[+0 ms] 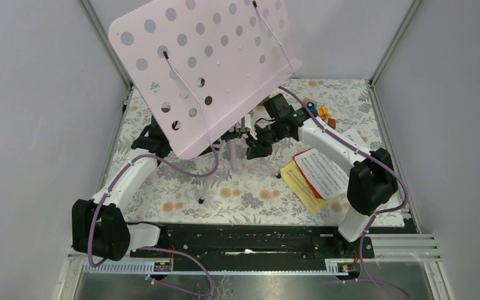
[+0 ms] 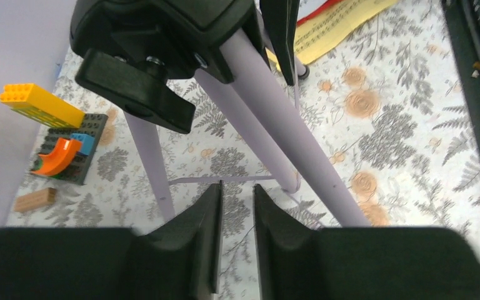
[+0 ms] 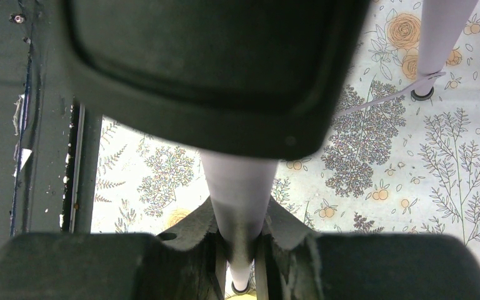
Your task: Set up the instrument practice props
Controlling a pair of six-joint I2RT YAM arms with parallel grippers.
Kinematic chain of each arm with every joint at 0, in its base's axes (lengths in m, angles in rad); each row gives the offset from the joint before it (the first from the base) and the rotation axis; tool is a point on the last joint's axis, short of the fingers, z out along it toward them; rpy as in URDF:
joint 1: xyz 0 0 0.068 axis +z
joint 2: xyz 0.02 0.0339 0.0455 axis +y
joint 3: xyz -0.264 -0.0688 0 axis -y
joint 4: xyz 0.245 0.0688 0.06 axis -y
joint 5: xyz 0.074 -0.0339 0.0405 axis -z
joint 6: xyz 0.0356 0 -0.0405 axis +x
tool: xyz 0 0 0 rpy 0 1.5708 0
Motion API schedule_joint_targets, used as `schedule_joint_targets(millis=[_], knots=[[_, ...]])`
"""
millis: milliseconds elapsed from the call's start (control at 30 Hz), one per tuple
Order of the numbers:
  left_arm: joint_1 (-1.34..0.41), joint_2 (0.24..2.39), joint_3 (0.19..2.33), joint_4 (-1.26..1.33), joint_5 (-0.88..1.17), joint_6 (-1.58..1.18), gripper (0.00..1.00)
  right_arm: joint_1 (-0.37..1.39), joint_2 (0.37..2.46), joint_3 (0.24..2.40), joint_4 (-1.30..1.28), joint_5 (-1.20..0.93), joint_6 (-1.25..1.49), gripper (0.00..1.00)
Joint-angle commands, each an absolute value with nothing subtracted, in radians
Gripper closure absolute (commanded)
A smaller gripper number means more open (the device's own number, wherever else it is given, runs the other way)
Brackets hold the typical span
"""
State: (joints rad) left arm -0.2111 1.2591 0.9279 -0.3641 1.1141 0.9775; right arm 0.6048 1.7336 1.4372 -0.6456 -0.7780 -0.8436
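Observation:
The pale pink perforated panel [image 1: 206,69] stands tilted high over the floral table, on the lilac tripod [image 1: 210,178]. It hides most of my left arm's wrist. My right gripper [image 3: 242,210] is shut on a lilac tripod tube [image 3: 237,181] just below a black joint [image 3: 206,75]; from above it sits right of the panel's lower edge [image 1: 257,148]. My left gripper [image 2: 237,187] has its jaws a narrow gap apart with nothing between them, just short of the tripod legs [image 2: 275,131]. White, red and yellow sheet-music pages [image 1: 320,174] lie on the right.
Orange-yellow toy blocks [image 2: 40,106] on a dark base [image 2: 75,156] and a small cork piece [image 2: 34,200] sit by the far wall, also at the back right [image 1: 322,114]. A black rail [image 1: 250,240] runs along the near edge. Grey walls enclose the table.

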Motion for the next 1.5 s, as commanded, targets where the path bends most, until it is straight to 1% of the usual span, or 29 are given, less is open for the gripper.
schedule_joint_targets(millis=[0,100,233,367,567,633,733,1000,1100,1200,1367,1467], knots=[[-0.212,1.235,1.001,-0.423,1.09,1.068,0.63,0.606,1.845,1.381,-0.656,-0.601,-0.937,1.0],[-0.21,1.215,1.015,-0.4,1.081,1.046,0.48,0.607,1.846,1.378,-0.657,-0.603,-0.937,1.0],[-0.207,1.191,1.034,-0.322,1.069,0.994,0.37,0.606,1.842,1.368,-0.656,-0.604,-0.94,1.0],[-0.209,1.201,1.079,-0.303,1.095,0.955,0.35,0.607,1.837,1.367,-0.657,-0.603,-0.94,1.0],[-0.234,1.218,1.121,-0.302,1.092,0.937,0.37,0.607,1.835,1.366,-0.657,-0.602,-0.94,1.0],[-0.247,1.221,1.126,-0.303,1.084,0.936,0.4,0.608,1.836,1.366,-0.656,-0.603,-0.939,1.0],[-0.257,1.223,1.13,-0.302,1.076,0.938,0.47,0.608,1.837,1.367,-0.657,-0.602,-0.939,1.0],[-0.273,1.216,1.138,-0.366,1.026,1.043,0.73,0.608,1.836,1.368,-0.656,-0.597,-0.937,1.0],[-0.279,1.202,1.136,-0.396,0.974,1.108,0.84,0.608,1.838,1.368,-0.657,-0.599,-0.935,1.0],[-0.286,1.19,1.129,-0.406,0.911,1.166,0.92,0.607,1.841,1.368,-0.657,-0.6,-0.934,1.0],[-0.301,1.17,1.087,-0.395,0.816,1.249,1.0,0.607,1.844,1.368,-0.656,-0.6,-0.928,1.0],[-0.31,1.159,1.062,-0.381,0.764,1.276,1.0,0.609,1.847,1.367,-0.657,-0.6,-0.925,1.0]])
